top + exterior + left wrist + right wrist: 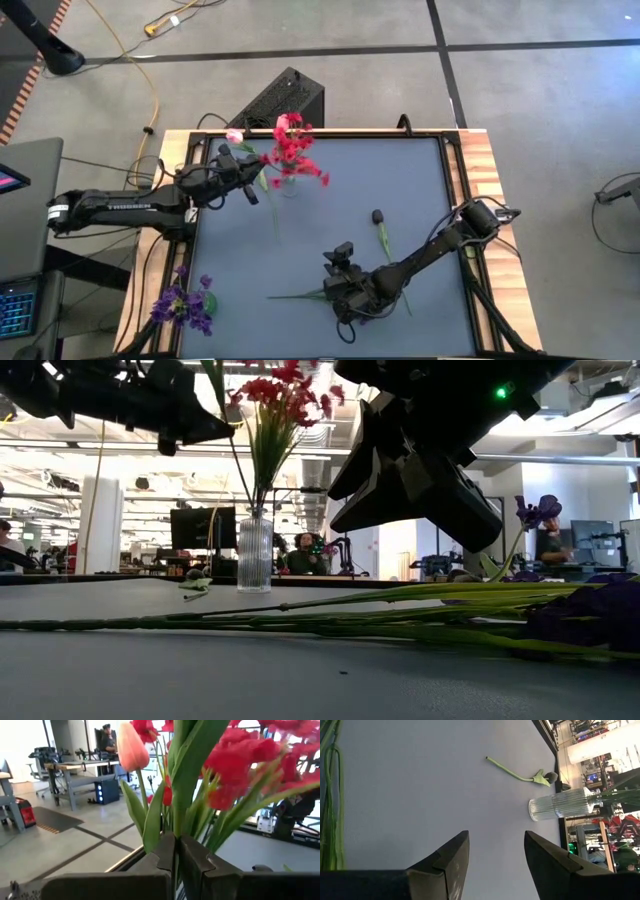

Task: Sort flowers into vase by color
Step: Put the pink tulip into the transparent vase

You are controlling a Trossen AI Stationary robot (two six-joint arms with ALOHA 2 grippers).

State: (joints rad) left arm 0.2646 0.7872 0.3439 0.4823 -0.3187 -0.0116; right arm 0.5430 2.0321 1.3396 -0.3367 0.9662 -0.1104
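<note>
High view: I find the left gripper (250, 172) near the table's (420, 180) far edge, left of centre, beside the clear ribbed vase (288, 184) holding the red blossom sprays (293, 150). In the left wrist view its fingers (165, 852) are pressed together on a green stem (181, 815), with the pink tulip bud (132, 747) standing above them; overhead, that bud (234, 136) sits at the far edge, just left of the red blooms. White lettering runs along the left arm (125, 207), too small for me to read.

The right gripper (343, 275) hangs over the near half, about mid-width, its fingers (451, 857) apart and holding nothing. Loose green stems (300, 295) lie just beside it toward the near edge. A long dark-budded stem (381, 228) lies right of the table's centre, running under the right arm. The purple bunch (182, 305) stands at the near left corner.

Open surface is widest across the far right quarter and between the vase and the right gripper.
</note>
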